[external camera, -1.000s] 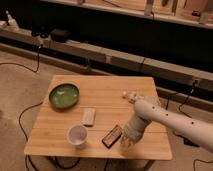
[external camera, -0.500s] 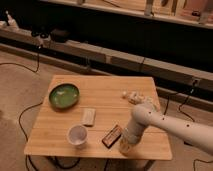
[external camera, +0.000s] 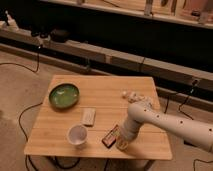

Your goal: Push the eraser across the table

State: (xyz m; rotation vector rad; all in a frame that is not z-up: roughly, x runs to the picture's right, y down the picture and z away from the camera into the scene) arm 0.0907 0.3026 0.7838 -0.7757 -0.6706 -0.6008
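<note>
The eraser [external camera: 111, 136] is seen lying flat near the front edge of the surface [external camera: 105, 85], slightly right of the middle, with its long side angled toward the far right. The end effector [external camera: 123, 143] is lowered to the surface just beside the eraser's right side, seemingly touching it; whether it is set wide or narrow cannot be told. This placement is judged to suit a sideways shove: the white arm [external camera: 165, 122] is reached in from the right, so the block would be driven leftward or away across the planks. A white cup [external camera: 77, 135] is stood near the eraser on its left, and a pale flat rectangle [external camera: 89, 116] is laid behind the cup; both could be struck if the push is aimed left. A green bowl [external camera: 64, 96] is set well apart at the far left, and some small pale lumps [external camera: 132, 95] are seen toward the right edge. No brand, label or writing can be read on anything.
</note>
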